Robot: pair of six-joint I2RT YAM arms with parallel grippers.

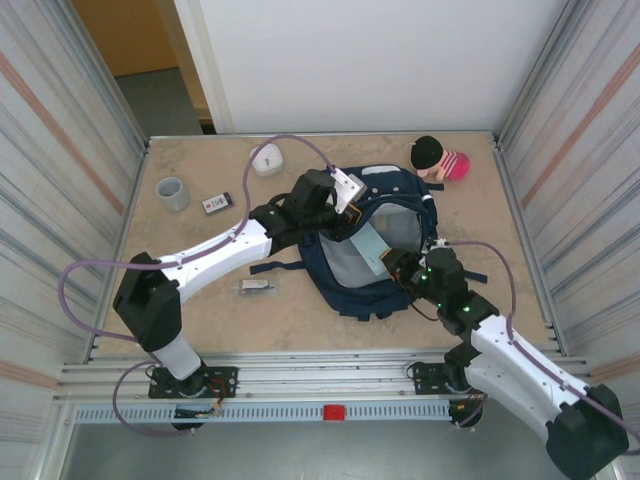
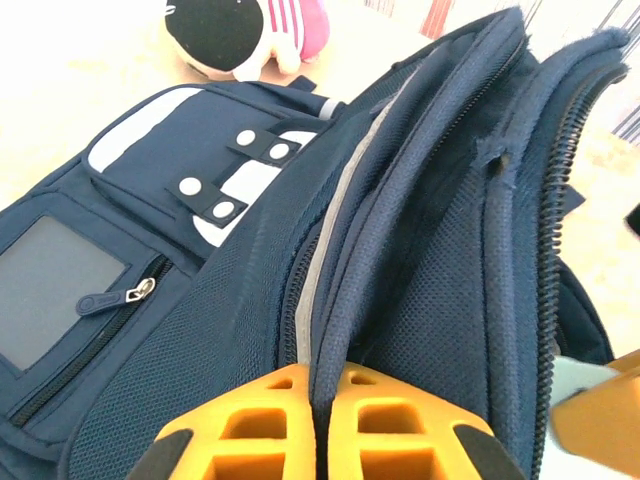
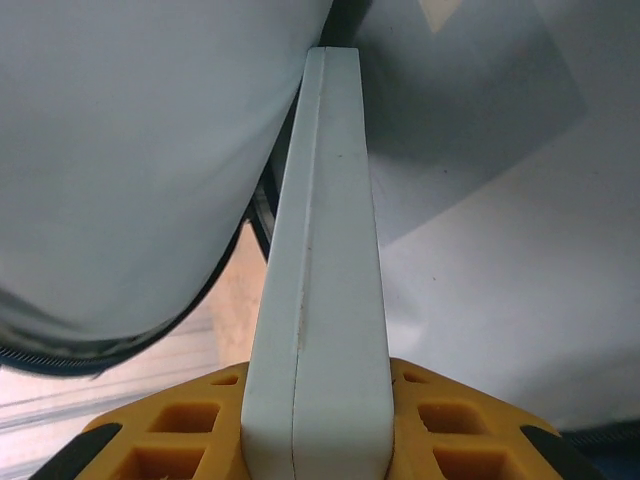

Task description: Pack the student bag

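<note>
**Top external view.** The student bag (image 1: 400, 192) is lying in the middle of the bench (image 1: 200, 320), with its main compartment gaping open. Your left gripper (image 1: 338, 200) is pinching the lip of the opening and holding it up. Your right gripper (image 1: 398, 262) is presenting a pale flat item (image 1: 368, 247) at the mouth, its leading end over the grey inside. A grey cup (image 1: 172, 192), a small dark card (image 1: 215, 204), a white round object (image 1: 267, 158), a plush toy (image 1: 440, 158) and a small silver-and-black piece (image 1: 257, 286) are lying on the bench outside the bag.

**Left wrist view.** Your left gripper (image 2: 318, 400) is clenched on a navy edge panel of the student bag (image 2: 200, 300), beside the open zipper. The plush toy (image 2: 240, 30) is sitting just beyond the bag.

**Right wrist view.** Your right gripper (image 3: 318, 420) is grasping the pale flat item (image 3: 320, 250) edge-on, with the grey lining (image 3: 500, 250) on both sides.

**Progress.** You are judged to be partway through. One item is entering the bag but is not yet let go, and five loose things are waiting outside. Whether anything is lying deeper inside cannot be told. Zipping up is not yet done.
</note>
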